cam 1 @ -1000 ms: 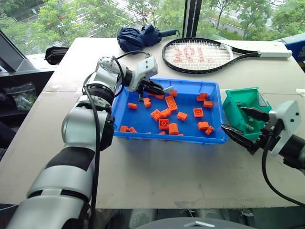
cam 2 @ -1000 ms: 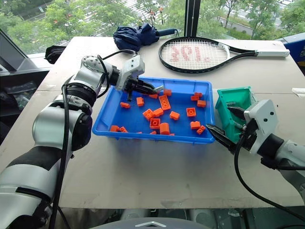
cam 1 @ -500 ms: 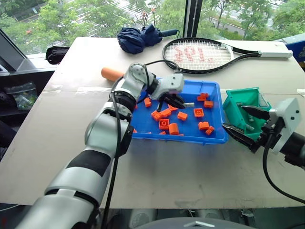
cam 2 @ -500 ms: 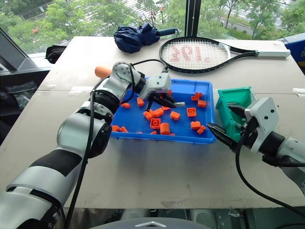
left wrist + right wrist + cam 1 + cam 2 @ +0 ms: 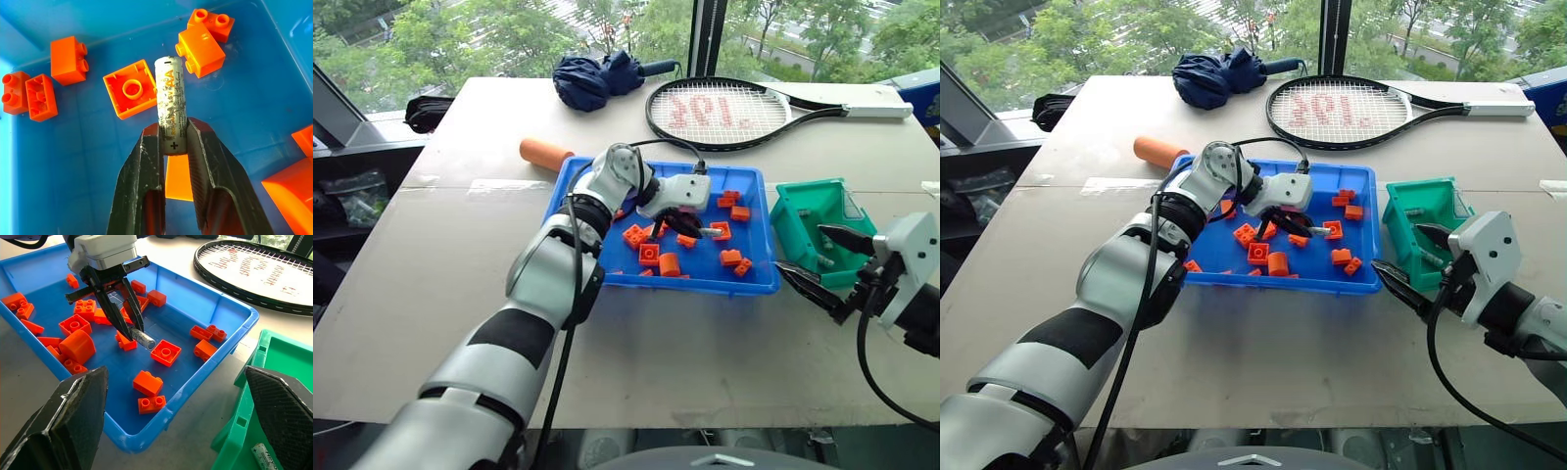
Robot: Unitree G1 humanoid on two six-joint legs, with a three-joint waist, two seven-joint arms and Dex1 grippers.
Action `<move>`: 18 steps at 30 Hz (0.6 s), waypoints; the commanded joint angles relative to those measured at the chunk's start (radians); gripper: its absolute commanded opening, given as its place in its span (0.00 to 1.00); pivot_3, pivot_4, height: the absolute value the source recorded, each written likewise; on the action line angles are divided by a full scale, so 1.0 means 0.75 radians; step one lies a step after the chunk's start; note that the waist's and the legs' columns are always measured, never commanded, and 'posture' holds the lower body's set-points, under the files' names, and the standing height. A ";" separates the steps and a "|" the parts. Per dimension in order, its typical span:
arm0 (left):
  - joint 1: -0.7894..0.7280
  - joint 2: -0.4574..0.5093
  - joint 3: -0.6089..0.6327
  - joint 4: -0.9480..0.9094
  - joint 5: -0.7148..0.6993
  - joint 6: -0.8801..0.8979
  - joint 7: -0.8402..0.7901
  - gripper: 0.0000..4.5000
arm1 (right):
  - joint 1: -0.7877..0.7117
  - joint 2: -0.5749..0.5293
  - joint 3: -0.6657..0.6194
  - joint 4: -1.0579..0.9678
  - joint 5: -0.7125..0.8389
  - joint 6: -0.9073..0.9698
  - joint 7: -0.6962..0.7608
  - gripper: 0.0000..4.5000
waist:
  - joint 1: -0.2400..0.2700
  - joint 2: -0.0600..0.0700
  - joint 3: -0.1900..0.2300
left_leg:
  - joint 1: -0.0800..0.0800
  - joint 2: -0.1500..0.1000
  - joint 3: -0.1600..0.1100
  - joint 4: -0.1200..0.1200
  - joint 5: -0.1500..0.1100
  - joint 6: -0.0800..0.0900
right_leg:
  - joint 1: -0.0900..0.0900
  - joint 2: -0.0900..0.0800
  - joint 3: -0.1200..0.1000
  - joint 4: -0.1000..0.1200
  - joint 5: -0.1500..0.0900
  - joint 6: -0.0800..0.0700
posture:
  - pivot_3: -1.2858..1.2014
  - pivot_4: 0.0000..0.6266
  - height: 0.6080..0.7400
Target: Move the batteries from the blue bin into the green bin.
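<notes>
Pinching a battery [image 5: 170, 108] by its plus end only, the left gripper [image 5: 173, 142] is hanging over the blue bin [image 5: 759, 285] among orange bricks [image 5: 132, 88]. With so little held, it may be slipping out on the way to the green bin [image 5: 798, 202], beside which the right gripper [image 5: 830, 269] is waiting, fingers spread wide.

My left arm [image 5: 524, 323] is built of rounded silver-grey shells broken by black bands, with a black cable looping along it. Each wrist ends in a white boxy housing. My left pincer [image 5: 172, 142] has two scuffed black fingers; my right pincer [image 5: 824, 264] matches.
</notes>
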 commanded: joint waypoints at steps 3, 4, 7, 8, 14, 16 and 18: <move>-0.048 -0.011 0.022 -0.005 -0.018 -0.035 0.041 0.74 | -0.027 0.003 -0.018 -0.030 0.013 -0.031 -0.025 1.00 | 0.000 0.000 0.000 | 0.000 0.000 0.000 0.000 0.000 0.000 | 0.000 0.000 0.000 0.000 0.000 0.000 | 0.52 0.24 1.00; -0.049 -0.009 0.028 -0.007 -0.024 -0.037 0.039 0.84 | -0.033 0.002 -0.009 -0.026 0.011 -0.032 -0.027 1.00 | -0.001 0.000 0.000 | 0.000 0.000 0.000 0.000 0.000 0.000 | 0.000 0.000 0.000 0.000 0.000 0.000 | 0.52 0.24 1.00; -0.054 0.010 0.051 -0.016 -0.043 -0.046 0.033 1.00 | -0.057 0.000 0.026 -0.018 0.009 -0.027 -0.029 1.00 | -0.001 0.000 0.000 | 0.000 0.000 0.000 0.000 0.000 0.000 | 0.000 0.000 0.000 0.000 0.000 0.000 | 0.52 0.24 1.00; -0.058 0.021 0.064 -0.022 -0.057 -0.049 0.025 1.00 | -0.068 -0.001 0.042 -0.015 0.007 -0.023 -0.032 1.00 | -0.002 0.000 0.000 | 0.000 0.000 0.000 0.000 0.000 0.000 | 0.000 0.000 0.000 0.000 0.000 0.000 | 0.52 0.24 1.00; -0.040 0.180 0.197 -0.145 -0.238 -0.012 -0.211 1.00 | -0.282 -0.042 0.339 0.079 -0.122 -0.006 -0.008 1.00 | -0.015 0.000 0.000 | 0.001 0.001 0.000 0.000 0.000 0.000 | -0.001 0.001 0.001 0.001 0.000 0.000 | 0.52 0.24 1.00; -0.010 0.229 0.196 -0.219 -0.303 0.039 -0.260 1.00 | -0.345 -0.056 0.415 0.124 -0.166 -0.006 0.019 1.00 | -0.010 0.000 0.000 | 0.001 0.002 0.000 0.000 0.000 0.000 | -0.001 0.002 0.001 0.001 0.000 0.000 | 0.52 0.24 1.00; 0.076 0.354 0.122 -0.416 -0.439 0.152 -0.274 1.00 | -0.468 -0.071 0.540 0.221 -0.220 0.015 0.069 1.00 | -0.010 0.001 0.000 | 0.000 0.002 0.000 0.000 0.000 0.000 | -0.001 0.001 0.001 0.000 0.000 0.000 | 0.52 0.24 1.00</move>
